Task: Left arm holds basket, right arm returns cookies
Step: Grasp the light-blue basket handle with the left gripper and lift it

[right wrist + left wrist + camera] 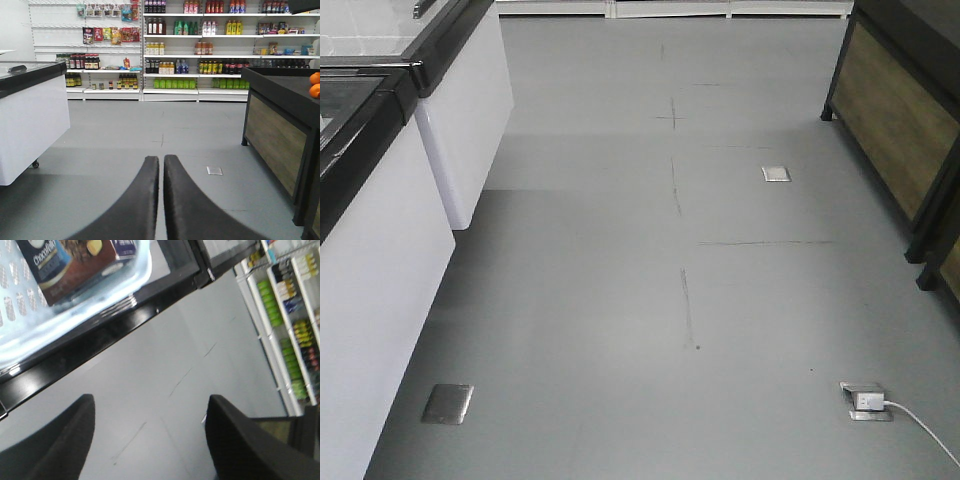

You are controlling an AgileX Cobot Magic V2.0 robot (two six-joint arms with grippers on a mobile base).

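In the left wrist view the light blue basket (47,327) sits at the top left on the black rim of a freezer (105,342). The dark blue cookies box (70,267) stands inside it, tilted. My left gripper (151,397) is open, its fingers wide apart over bare grey floor, below and apart from the basket. My right gripper (161,157) is shut with nothing between its fingers, high over the floor and facing the store shelves. No arm, basket or cookies appear in the front view.
White freezer cabinets (390,230) line the left; a wood-panelled display stand (895,120) lines the right, with oranges (315,85) on top. Stocked shelves (200,55) stand ahead. Metal floor plates (447,403) and a socket with white cable (868,400) lie on the floor.
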